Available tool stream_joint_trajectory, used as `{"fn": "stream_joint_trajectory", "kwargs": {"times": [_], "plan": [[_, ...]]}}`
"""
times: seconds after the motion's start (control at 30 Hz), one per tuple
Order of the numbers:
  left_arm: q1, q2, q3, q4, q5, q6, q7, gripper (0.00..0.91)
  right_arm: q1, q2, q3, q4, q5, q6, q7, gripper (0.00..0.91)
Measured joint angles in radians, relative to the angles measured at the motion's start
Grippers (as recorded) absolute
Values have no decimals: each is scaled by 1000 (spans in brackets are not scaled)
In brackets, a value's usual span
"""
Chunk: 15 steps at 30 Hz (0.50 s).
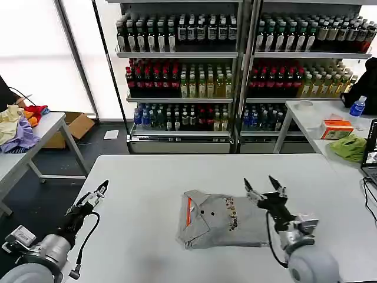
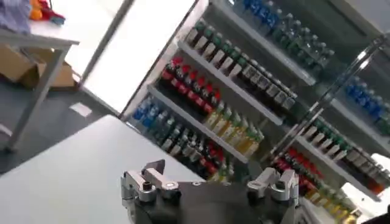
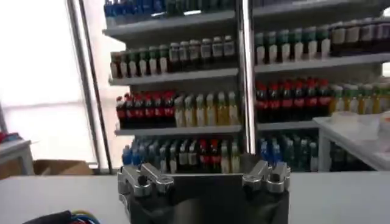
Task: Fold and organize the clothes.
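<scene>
The clothes are one light grey short-sleeved shirt [image 1: 221, 221], folded into a compact rectangle at the middle of the white table [image 1: 147, 177]. Its collar with orange-red lining faces left and the small print shows on top. My right gripper [image 1: 263, 187] hovers raised over the shirt's right edge, open and holding nothing. It points toward the shelves, and the right wrist view shows its jaws [image 3: 204, 173] spread wide. My left gripper [image 1: 99, 192] hangs over the table's left edge, well away from the shirt, open and holding nothing [image 2: 216, 176].
Drink shelves [image 1: 235, 71] stand behind the table. A side table at the left holds a yellow-purple-red clothes pile [image 1: 20, 124], with a cardboard box [image 1: 73, 127] beside it. The right table carries a green cloth [image 1: 349, 146], an orange box [image 1: 336, 128] and a blue bottle [image 1: 357, 106].
</scene>
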State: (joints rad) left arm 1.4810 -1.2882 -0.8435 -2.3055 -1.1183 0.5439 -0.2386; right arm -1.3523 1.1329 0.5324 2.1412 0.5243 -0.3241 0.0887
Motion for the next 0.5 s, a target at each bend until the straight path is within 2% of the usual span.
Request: {"fn": "stream_joint_trajectory", "kwargs": {"times": [0.27,0.5], "plan": [[43,0,23,1,172,-64,76,907,-152,-1,221,9,54,86,-131,907],[69,7,33,31,338,-147,146,907,-234,18,329,-17,50,137,-209,907]]}}
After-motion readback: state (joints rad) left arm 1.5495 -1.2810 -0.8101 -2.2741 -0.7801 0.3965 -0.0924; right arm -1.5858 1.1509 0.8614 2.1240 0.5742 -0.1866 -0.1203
